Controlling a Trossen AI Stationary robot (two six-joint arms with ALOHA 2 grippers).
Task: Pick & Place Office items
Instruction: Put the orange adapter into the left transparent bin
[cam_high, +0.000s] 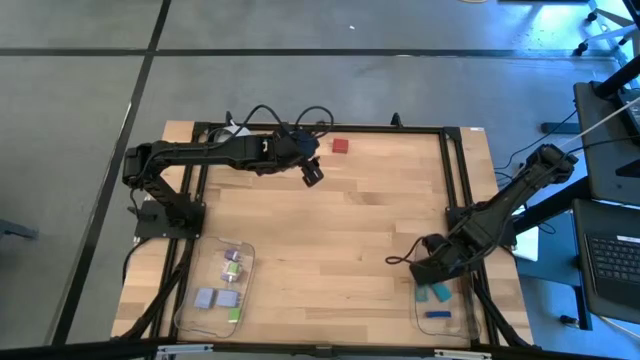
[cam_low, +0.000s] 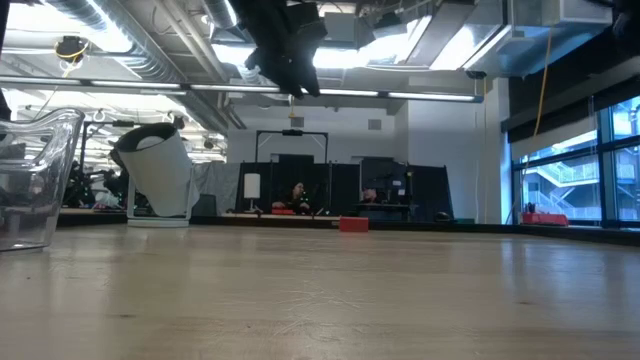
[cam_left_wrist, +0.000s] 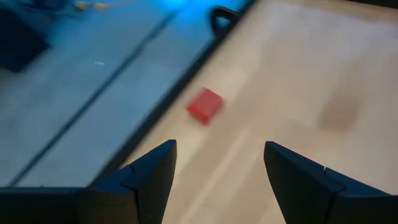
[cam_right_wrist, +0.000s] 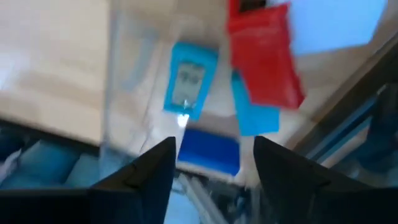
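A red block (cam_high: 340, 146) (cam_left_wrist: 205, 104) (cam_low: 353, 224) rests flat on the wooden table near its far edge. My left gripper (cam_high: 313, 174) (cam_left_wrist: 217, 149) hangs open above the table, a little short of this block, with nothing between its fingers. My right gripper (cam_high: 432, 272) (cam_right_wrist: 214, 146) stands open, pointing steeply down over the clear tray (cam_high: 447, 318) at the near right. Below it in that tray show a teal piece (cam_right_wrist: 189, 78), a second teal piece (cam_right_wrist: 256, 119), a dark blue piece (cam_right_wrist: 208, 150) and a blurred red piece (cam_right_wrist: 264, 56). I cannot tell whether the red piece rests.
A second clear tray (cam_high: 215, 290) at the near left holds lavender and green pieces. A black frame (cam_high: 450, 170) runs along the table's far and right sides. A white round object (cam_low: 155, 170) stands at the far left in the low view. The table's middle (cam_high: 330, 240) is bare wood.
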